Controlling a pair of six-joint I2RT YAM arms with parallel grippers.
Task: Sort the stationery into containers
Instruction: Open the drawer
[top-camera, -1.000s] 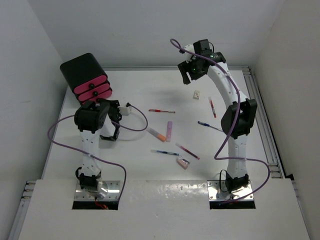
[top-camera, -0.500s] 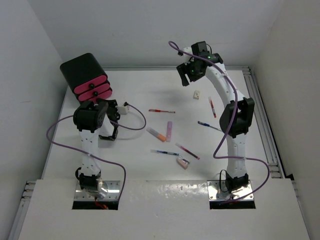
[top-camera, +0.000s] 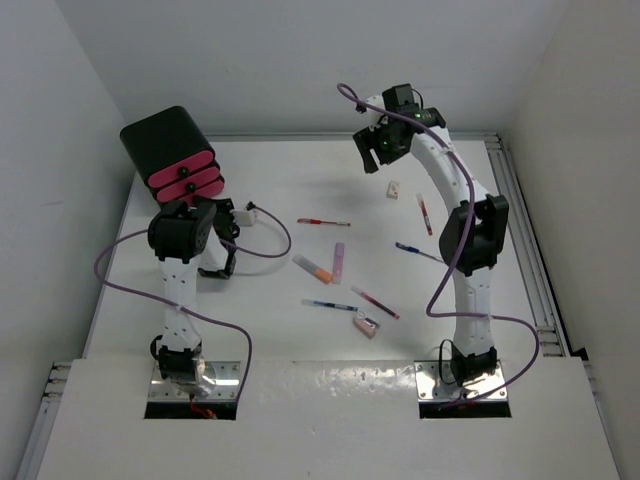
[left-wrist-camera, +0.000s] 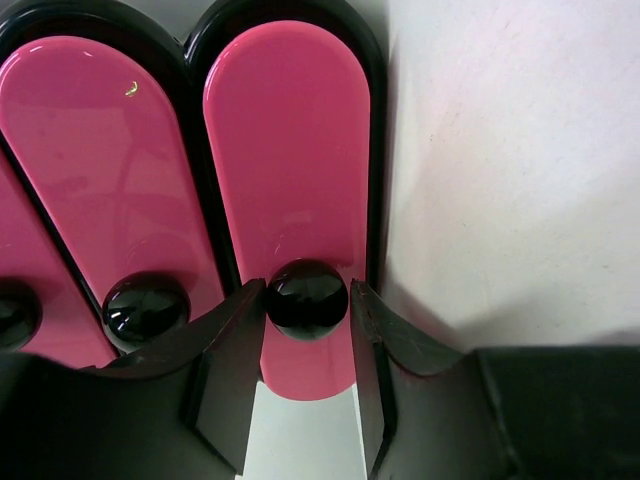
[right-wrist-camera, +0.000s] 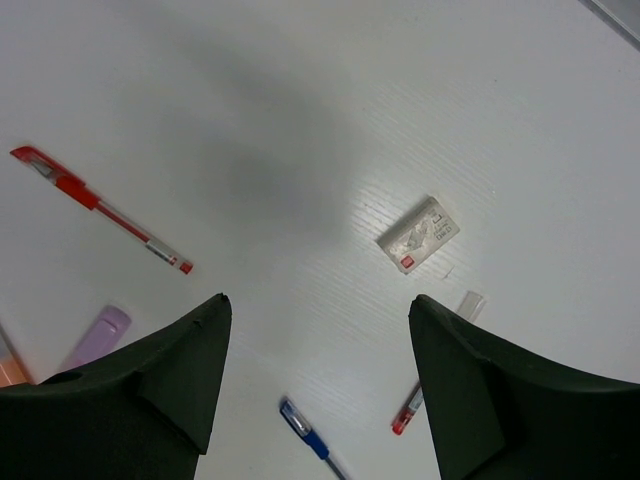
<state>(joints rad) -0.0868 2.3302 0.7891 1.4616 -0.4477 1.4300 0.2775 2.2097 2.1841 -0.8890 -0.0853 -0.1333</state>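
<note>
The black cabinet (top-camera: 163, 138) stands at the far left with its pink drawers (top-camera: 186, 176) shut. My left gripper (top-camera: 201, 205) is right at their front. In the left wrist view it (left-wrist-camera: 307, 305) is closing on the black knob (left-wrist-camera: 307, 295) of the rightmost pink drawer (left-wrist-camera: 290, 150). My right gripper (top-camera: 372, 152) hangs open and empty high above the far table. Under it (right-wrist-camera: 315, 310) lie a white eraser (right-wrist-camera: 418, 235), a red pen (right-wrist-camera: 100, 210), a lilac marker (right-wrist-camera: 95, 338) and a blue pen (right-wrist-camera: 312, 443).
Across the table lie a white eraser (top-camera: 393, 189), red pens (top-camera: 323, 222) (top-camera: 424, 214) (top-camera: 375, 302), blue pens (top-camera: 415, 250) (top-camera: 330, 305), a lilac marker (top-camera: 338, 262), an orange-and-white marker (top-camera: 312, 268) and a pinkish eraser (top-camera: 366, 325). Walls close in on three sides.
My right gripper has hardly moved. My left arm has edged slightly toward the cabinet. The stationery has not moved.
</note>
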